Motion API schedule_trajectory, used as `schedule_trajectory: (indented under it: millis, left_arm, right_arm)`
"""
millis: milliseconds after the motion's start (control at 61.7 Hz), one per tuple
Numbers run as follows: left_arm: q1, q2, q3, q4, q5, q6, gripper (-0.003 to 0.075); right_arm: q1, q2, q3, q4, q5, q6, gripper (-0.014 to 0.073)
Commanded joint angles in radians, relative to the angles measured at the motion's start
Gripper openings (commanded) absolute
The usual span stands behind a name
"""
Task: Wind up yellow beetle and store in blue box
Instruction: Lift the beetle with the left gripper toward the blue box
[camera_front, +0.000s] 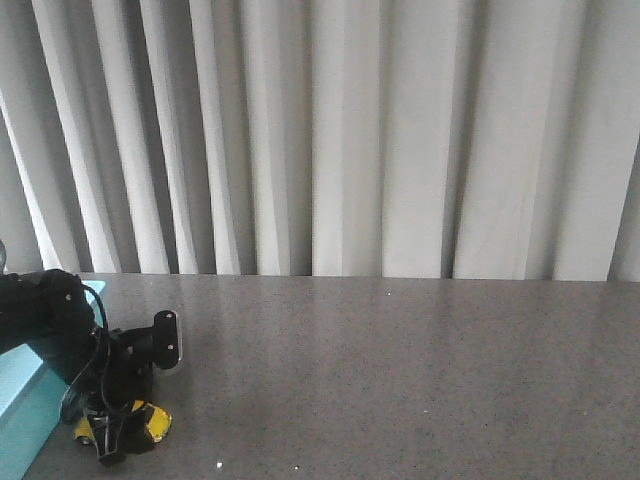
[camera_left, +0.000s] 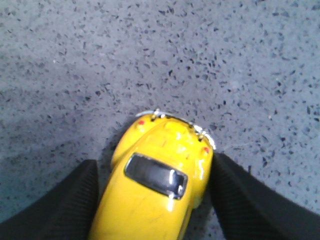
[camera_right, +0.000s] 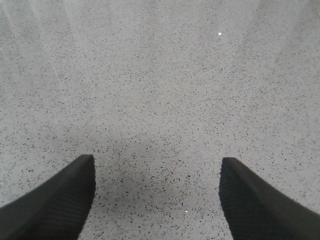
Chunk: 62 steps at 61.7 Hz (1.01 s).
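Observation:
The yellow beetle (camera_front: 152, 421) stands on the grey table at the front left, just right of the blue box (camera_front: 20, 400). My left gripper (camera_front: 122, 440) reaches down over it. In the left wrist view the beetle (camera_left: 150, 200) fills the space between the two black fingers (camera_left: 235, 200), which stand at its sides; its rear window faces the camera. The left gripper (camera_left: 155, 167) is closing on the beetle, which rests on the table. My right gripper (camera_right: 157, 165) is open and empty over bare table; it does not show in the front view.
Only a corner of the blue box shows at the left edge. A grey speckled tabletop (camera_front: 400, 380) runs right and back to white curtains (camera_front: 350, 130). The left arm's black cables (camera_front: 90, 370) hang beside the box.

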<state>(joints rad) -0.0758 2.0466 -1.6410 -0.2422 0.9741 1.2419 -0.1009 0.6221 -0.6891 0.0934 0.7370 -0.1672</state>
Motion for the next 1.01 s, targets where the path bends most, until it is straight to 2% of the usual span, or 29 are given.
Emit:
schedule_trajectory:
  millis: [0, 227, 551, 746, 875, 989]
  left_arm:
    - [-0.005, -0.052, -0.028, 0.002, -0.001, -0.010, 0.0386]
    - [-0.005, -0.061, -0.028, -0.037, 0.024, -0.010, 0.0316]
    - [-0.005, -0.184, -0.028, -0.177, 0.021, -0.011, 0.0314]
    - [-0.005, -0.310, -0.028, -0.287, 0.004, -0.080, 0.0314]
    - [-0.005, -0.395, -0.028, -0.265, 0.006, -0.149, 0.0314]
    - [-0.005, -0.472, -0.028, -0.170, 0.004, -0.260, 0.0314]
  right_arm:
    - [0.002, 0.004, -0.027, 0.005, -0.060, 0.000, 0.0507]
    - [0.002, 0.004, -0.027, 0.005, -0.060, 0.000, 0.0507]
    - [0.002, 0.004, -0.027, 0.005, -0.057, 0.000, 0.0507]
    - [0.002, 0.004, -0.027, 0.005, -0.057, 0.000, 0.0507]
    - [0.002, 0.004, -0.027, 0.005, -0.057, 0.000, 0.0507]
    - [0.002, 0.004, -0.027, 0.005, -0.057, 0.000, 0.0507]
